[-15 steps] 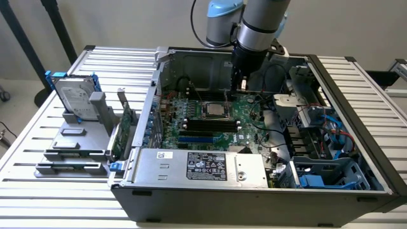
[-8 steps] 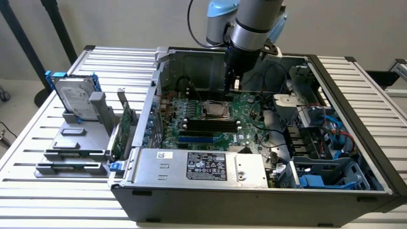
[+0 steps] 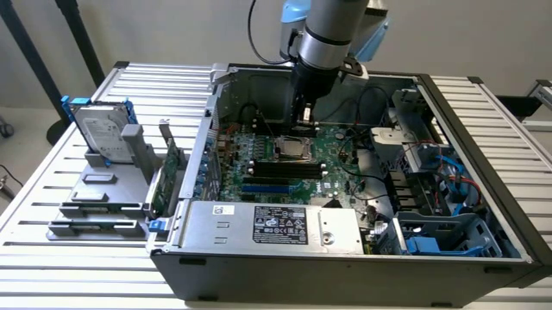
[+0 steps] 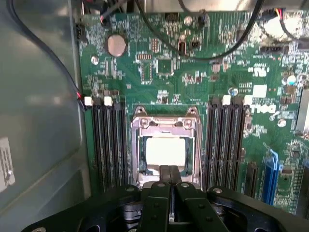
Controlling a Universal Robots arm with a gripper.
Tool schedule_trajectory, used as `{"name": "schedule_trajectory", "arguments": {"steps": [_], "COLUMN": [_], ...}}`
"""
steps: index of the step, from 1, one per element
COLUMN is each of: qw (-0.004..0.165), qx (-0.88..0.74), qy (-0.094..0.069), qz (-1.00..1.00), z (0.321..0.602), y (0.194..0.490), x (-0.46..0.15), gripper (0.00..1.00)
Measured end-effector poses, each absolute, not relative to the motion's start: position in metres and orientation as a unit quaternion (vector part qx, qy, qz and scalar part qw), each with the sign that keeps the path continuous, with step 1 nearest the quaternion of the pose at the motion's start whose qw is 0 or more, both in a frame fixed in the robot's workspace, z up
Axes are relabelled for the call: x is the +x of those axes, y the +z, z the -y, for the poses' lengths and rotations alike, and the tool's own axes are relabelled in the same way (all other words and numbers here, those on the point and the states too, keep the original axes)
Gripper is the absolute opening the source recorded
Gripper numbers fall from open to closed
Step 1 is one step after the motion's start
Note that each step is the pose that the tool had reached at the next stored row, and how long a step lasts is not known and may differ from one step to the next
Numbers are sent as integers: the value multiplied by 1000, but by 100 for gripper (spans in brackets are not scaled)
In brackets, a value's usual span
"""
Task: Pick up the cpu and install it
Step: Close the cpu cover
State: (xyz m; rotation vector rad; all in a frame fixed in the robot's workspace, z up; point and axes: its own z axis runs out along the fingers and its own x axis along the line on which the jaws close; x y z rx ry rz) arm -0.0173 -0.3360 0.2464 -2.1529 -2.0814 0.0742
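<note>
Slatted table (image 3: 35, 258) bears computer case (image 3: 345, 274) holding the cpu (image 4: 165, 151).

A pale slatted metal table (image 3: 61, 265) is carrying everything here. An open computer case (image 3: 345, 274) is lying on its side across the middle of it, taking up most of the surface. Just beside the case, on the exterior view's left, a grey holder rack (image 3: 95, 206) is sitting flat on the slats. Bare slats are showing along the case's other side too.
</note>
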Motion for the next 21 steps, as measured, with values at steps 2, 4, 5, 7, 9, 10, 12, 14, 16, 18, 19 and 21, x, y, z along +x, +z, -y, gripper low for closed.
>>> {"name": "schedule_trajectory", "arguments": {"steps": [2,4,5,7,9,10,12,14,16,18,19,21], "qw": [75,76,76,77,77,77,77,77,77,77,77,78], "qx": [-717,-716,-716,-716,-716,-716,-716,-716,-716,-716,-716,-716], "qy": [26,28,28,29,29,29,29,29,29,29,29,29], "qz": [693,693,693,693,693,693,693,693,693,693,693,693], "z": [336,336,336,336,336,336,336,336,336,336,336,335], "y": [245,244,243,240,238,236,232,229,225,222,220,218], "x": [-24,-30,-32,-36,-38,-39,-40,-41,-41,-42,-43,-44], "gripper": [11,11,11,11,11,11,11,11,11,11,11,11]}}
